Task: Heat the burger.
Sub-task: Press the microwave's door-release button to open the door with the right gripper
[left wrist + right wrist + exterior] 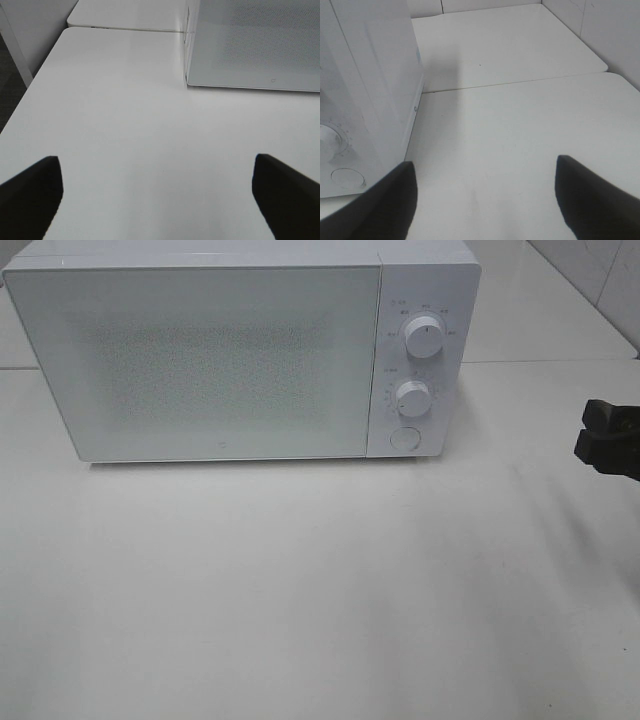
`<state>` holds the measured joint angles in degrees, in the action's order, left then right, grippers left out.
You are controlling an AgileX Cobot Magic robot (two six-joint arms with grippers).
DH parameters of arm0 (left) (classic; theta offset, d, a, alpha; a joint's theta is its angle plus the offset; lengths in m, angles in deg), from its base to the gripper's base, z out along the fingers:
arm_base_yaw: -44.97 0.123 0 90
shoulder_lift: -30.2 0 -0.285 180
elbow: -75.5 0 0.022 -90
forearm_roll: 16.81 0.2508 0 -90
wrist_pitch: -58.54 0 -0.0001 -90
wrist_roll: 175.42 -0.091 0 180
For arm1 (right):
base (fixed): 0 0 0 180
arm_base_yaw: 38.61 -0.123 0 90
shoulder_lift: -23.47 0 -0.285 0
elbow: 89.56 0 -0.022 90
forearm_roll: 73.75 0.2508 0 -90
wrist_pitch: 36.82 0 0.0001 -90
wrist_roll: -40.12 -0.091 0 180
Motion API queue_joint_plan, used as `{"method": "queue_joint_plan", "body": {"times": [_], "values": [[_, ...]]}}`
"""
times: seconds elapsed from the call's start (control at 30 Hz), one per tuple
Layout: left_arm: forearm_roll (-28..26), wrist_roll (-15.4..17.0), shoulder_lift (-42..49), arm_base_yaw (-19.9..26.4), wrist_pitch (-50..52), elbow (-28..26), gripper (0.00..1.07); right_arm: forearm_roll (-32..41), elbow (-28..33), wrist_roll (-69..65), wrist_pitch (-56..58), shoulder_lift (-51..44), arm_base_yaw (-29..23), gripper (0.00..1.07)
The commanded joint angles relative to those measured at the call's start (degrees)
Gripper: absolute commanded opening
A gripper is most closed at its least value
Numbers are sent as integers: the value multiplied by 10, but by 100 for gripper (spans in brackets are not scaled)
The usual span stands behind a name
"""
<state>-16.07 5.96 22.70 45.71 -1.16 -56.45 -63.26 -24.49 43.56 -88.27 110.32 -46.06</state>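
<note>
The burger is out of view in every frame. A white microwave point(200, 360) stands at the back of the table with its frosted door shut. Its panel carries two knobs, the upper knob point(424, 337) and the lower knob point(412, 397), above a round button point(404, 437). My right gripper point(603, 435) hovers at the right edge, to the right of the microwave. In its wrist view the right gripper point(485, 200) is open and empty beside the panel. My left gripper point(157, 200) is open and empty over bare table, facing the microwave's left front corner point(187, 82).
The white table point(300, 590) spreads in front of the microwave. A seam joins a second tabletop point(510, 45) behind it, and a tiled wall point(615, 30) rises at the far right. The table's left edge point(20, 105) drops to dark floor.
</note>
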Motion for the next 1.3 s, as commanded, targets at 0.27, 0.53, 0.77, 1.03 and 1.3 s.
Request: {"method": "queue_joint_plan", "body": {"times": [0.27,0.53,0.77,1.03,1.3], "values": [[-2,0,11,1,2,2,98,145,2,72,-38,-2,-147,72],[-2,0,11,1,2,2,98,232,2,117,-70,5,-236,72],[-2,0,11,1,2,2,98,250,-1,112,-139,83,-255,72],[-2,0,11,1,2,2,98,293,-33,89,-143,143,-307,72],[-2,0,11,1,2,2,98,323,-80,90,-142,181,-360,72]]}}
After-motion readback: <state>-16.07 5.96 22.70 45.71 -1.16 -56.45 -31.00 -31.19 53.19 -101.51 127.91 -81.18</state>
